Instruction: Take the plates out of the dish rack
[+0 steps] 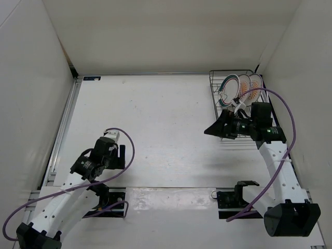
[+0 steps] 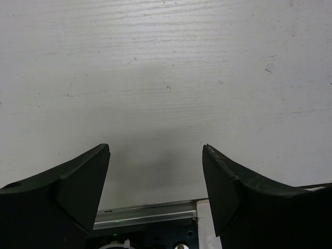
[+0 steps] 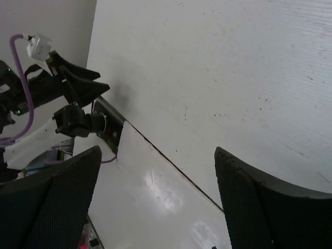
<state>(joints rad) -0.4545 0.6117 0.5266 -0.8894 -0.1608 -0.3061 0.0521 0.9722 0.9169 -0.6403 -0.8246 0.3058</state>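
The dish rack (image 1: 233, 72) stands at the far right of the table in the top view. Three plates stand upright in its far end: one with a teal-and-pink rim (image 1: 229, 87) and two with orange sunburst centres (image 1: 244, 85) (image 1: 255, 83). My right gripper (image 1: 212, 129) hovers in front of the rack's near end, pointing left and away from the plates. It is open and empty in the right wrist view (image 3: 158, 150). My left gripper (image 1: 119, 154) is low at the near left, far from the rack. It is open and empty in the left wrist view (image 2: 155, 148).
White walls enclose the table on three sides. A metal rail (image 1: 65, 122) runs along the left edge. A white base board (image 1: 171, 199) with the arm mounts lies at the near edge. The left arm (image 3: 52, 88) shows in the right wrist view.
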